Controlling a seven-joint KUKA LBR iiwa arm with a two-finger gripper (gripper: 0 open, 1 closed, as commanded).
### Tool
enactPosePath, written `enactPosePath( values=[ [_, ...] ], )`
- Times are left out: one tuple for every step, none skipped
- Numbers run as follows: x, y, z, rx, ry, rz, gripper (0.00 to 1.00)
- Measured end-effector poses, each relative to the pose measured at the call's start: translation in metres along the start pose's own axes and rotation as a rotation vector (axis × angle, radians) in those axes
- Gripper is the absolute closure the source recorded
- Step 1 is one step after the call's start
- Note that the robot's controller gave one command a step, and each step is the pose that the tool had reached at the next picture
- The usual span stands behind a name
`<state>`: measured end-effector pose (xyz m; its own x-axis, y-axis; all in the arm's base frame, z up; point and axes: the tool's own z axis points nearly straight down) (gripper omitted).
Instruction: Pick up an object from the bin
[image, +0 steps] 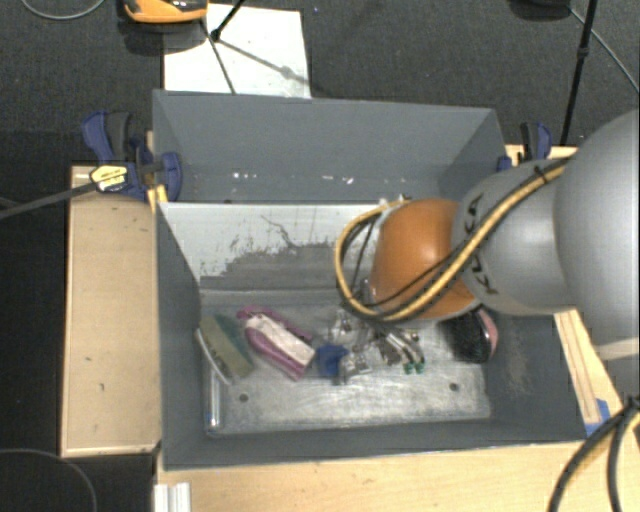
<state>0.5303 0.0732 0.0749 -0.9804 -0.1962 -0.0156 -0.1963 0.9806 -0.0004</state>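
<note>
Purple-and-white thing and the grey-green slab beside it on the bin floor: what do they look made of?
Purple-and-white thing: probably plastic or packaging, smooth, with a pale sheen on top. Grey-green slab: maybe foam or rubber, matte, no glints; uncertain.

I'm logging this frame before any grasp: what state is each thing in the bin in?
gripper: down near the bin floor, beside the blue piece.
blue piece: lying on the floor, not seen held.
purple-pink thing: lying flat, left of the blue piece.
olive flat thing: lying by the left wall.
black thing: lying right, partly under the arm.
</note>
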Motion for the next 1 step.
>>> enactPosePath(
  values=[
    [0.0268,-0.0269,-0.1508,0.001,0.006,-0.014,1.0]
  ],
)
